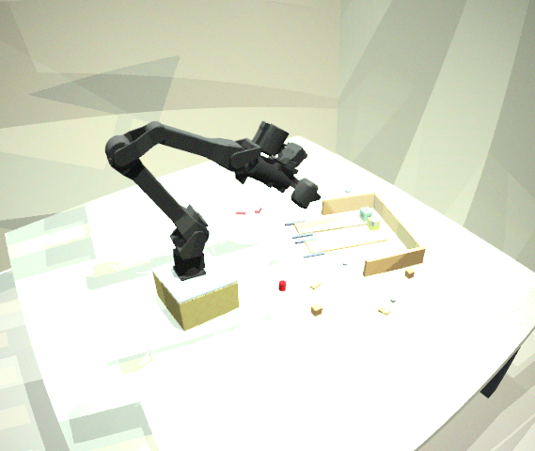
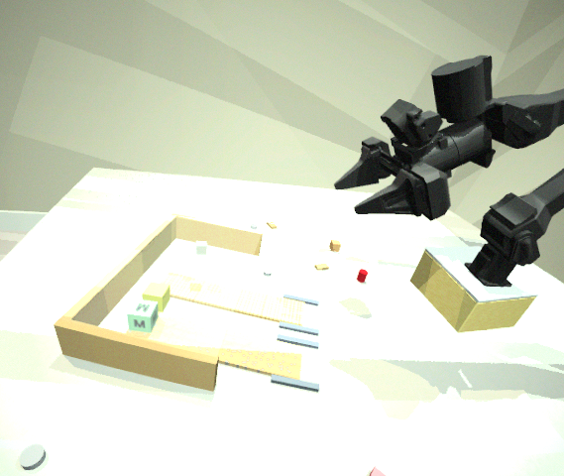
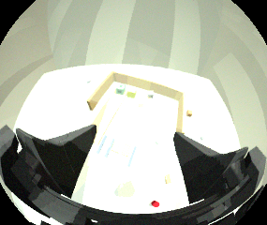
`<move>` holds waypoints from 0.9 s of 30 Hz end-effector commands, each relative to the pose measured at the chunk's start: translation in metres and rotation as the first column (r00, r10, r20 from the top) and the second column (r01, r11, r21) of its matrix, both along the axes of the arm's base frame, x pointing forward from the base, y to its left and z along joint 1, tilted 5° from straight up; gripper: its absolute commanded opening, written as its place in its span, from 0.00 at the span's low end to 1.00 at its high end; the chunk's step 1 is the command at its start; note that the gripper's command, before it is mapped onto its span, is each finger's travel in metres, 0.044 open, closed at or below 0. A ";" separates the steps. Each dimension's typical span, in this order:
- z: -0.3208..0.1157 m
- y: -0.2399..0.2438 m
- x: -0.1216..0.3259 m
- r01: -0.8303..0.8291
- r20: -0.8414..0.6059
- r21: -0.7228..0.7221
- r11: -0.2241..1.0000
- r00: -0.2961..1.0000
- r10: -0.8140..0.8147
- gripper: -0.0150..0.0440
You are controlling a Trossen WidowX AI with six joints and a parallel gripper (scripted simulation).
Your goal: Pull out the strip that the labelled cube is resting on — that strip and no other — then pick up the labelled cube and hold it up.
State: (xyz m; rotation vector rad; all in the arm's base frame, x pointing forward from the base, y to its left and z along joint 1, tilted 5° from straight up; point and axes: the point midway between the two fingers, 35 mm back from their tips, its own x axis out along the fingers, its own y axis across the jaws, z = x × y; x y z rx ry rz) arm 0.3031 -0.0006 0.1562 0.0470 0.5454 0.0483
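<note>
The green labelled cube point(image 1: 365, 213) point(image 2: 142, 315) point(image 3: 120, 89) shows dark letters and rests at the far end of one strip point(image 2: 261, 361). That strip runs back toward the arm between two blue-grey bars. A second strip point(image 2: 235, 301) lies parallel, also with a blue-grey bar on each side of its arm-side end. A yellow-green cube point(image 1: 373, 223) point(image 2: 156, 296) point(image 3: 131, 94) stands right beside the labelled cube, near the second strip's far end. My gripper point(image 2: 346, 198) point(image 3: 135, 129) is open and empty, high above the table on the arm side of the strips.
A three-sided wooden wall point(image 1: 393, 262) point(image 2: 133, 353) point(image 3: 144, 83) surrounds the cubes, open toward the arm. A white cube point(image 2: 200, 248) point(image 3: 151, 95) stands inside it. A red cylinder point(image 1: 282, 286) point(image 2: 362, 275) point(image 3: 155, 203) and several small wooden blocks lie outside.
</note>
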 end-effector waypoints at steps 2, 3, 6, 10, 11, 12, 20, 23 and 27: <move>-0.002 0.000 -0.001 0.002 -0.004 0.007 1.000 1.000 -0.002 0.93; -0.002 0.000 -0.001 0.002 -0.004 0.007 1.000 1.000 -0.002 0.93; -0.002 0.000 -0.001 0.002 -0.004 0.007 1.000 1.000 -0.002 0.93; -0.002 0.000 -0.001 0.002 -0.004 0.007 1.000 1.000 -0.002 0.93; -0.002 0.001 0.000 0.002 -0.011 0.010 1.000 1.000 -0.002 0.89; -0.002 0.002 0.003 0.003 -0.030 0.020 1.000 1.000 -0.002 0.84; -0.014 0.039 0.046 0.056 -0.338 0.124 0.991 0.941 -0.011 0.49; -0.025 0.058 0.061 0.068 -0.440 0.127 0.990 0.898 -0.005 0.35; -0.042 0.083 0.078 0.096 -0.569 0.119 0.988 0.822 -0.012 0.25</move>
